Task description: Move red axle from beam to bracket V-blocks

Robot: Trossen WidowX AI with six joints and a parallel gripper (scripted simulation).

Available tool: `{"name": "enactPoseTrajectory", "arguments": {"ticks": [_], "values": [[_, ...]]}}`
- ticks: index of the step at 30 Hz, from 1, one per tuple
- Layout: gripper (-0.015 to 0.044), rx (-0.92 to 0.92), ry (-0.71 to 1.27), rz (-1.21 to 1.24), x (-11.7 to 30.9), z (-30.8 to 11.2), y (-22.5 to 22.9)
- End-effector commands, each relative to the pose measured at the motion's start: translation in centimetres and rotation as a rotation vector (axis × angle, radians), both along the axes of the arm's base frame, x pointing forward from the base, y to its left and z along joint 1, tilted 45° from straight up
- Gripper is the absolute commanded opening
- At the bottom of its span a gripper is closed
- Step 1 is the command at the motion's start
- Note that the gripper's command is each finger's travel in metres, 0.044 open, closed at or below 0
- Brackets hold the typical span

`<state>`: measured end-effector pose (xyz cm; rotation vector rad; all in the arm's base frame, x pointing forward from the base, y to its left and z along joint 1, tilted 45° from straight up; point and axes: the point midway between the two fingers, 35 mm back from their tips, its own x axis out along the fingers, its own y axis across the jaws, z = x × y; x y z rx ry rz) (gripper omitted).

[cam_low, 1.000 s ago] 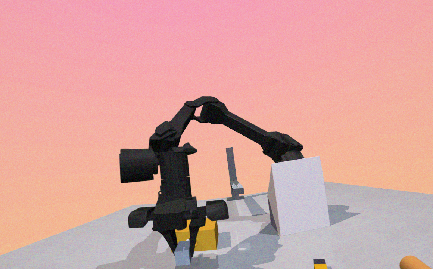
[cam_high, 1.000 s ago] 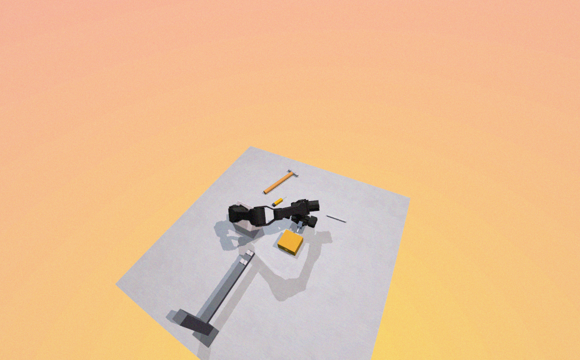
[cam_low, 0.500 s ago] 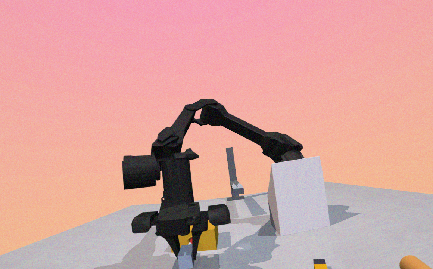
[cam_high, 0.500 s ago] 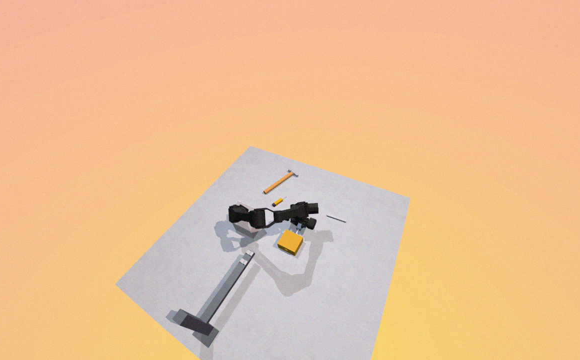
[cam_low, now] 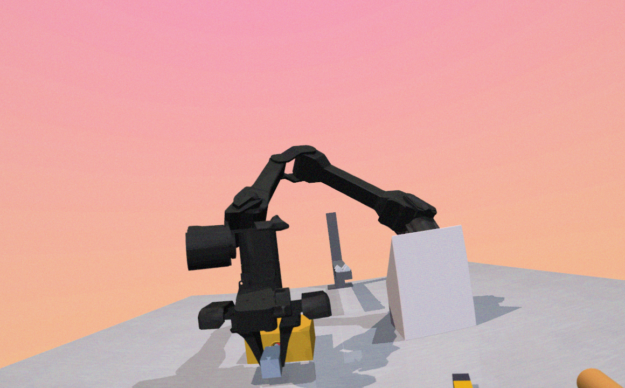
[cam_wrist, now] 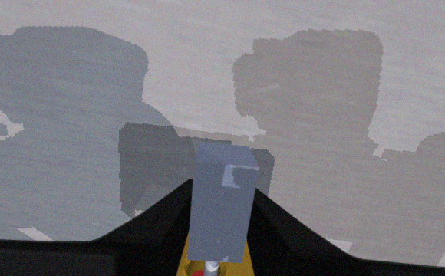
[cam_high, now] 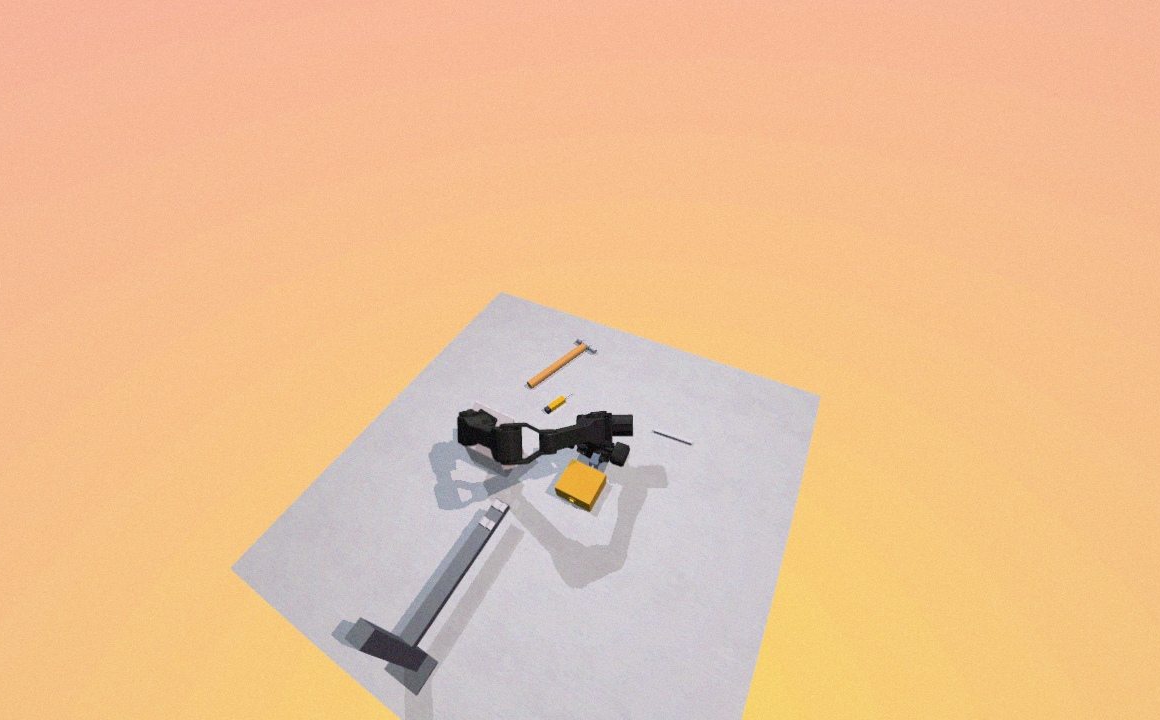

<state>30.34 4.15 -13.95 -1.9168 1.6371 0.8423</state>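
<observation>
1 yellow beam (cam_high: pixel 580 481) (cam_low: pixel 300 343) (cam_wrist: pixel 248 264) contains the red axle (cam_low: pixel 278 344) (cam_wrist: pixel 197 273); the hand (cam_high: pixel 597 460) (cam_low: pixel 271 359) (cam_wrist: pixel 219 189) grips a blue-gray block (cam_high: pixel 594 461) (cam_low: pixel 271 367) (cam_wrist: pixel 221 215).

We saw a pale grey, faintly streaked table top (cam_high: pixel 691 555) (cam_low: pixel 112 337) (cam_wrist: pixel 196 57), a four-cornered slab in the top view, with shadows lying across it. On it we had a yellow beam (cam_high: pixel 580 481) (cam_low: pixel 300 340) (cam_wrist: pixel 248 264) and, well apart from that, a dark grey bracket (cam_high: pixel 448 577) (cam_low: pixel 334 236), whose foot stood near one edge. A hammer (cam_high: pixel 555 365) (cam_low: pixel 594 378) with an orange handle lay near the far edge in the top view, and a small yellow-and-black tool (cam_high: pixel 554 404) (cam_low: pixel 462 383) lay between it and the arm. A thin grey rod (cam_high: pixel 672 437) lay off by itself. A white block (cam_high: pixel 493 414) (cam_low: pixel 432 282) stood under the arm's base.
</observation>
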Motion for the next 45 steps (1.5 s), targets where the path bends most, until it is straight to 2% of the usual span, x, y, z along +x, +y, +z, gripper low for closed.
{"name": "enactPoseTrajectory", "arguments": {"ticks": [1, 22, 36, 45], "values": [[0.0, -0.004, -0.005, 0.005, 0.1, 0.6, -0.5], [0.0, -0.006, -0.005, 0.005, 0.1, 1.3, -1.2], [0.0, -0.002, -0.006, 0.005, -0.2, -2.7, 3.0], [0.0, -0.001, -0.006, 0.005, -0.2, -2.4, 3.4]]}}
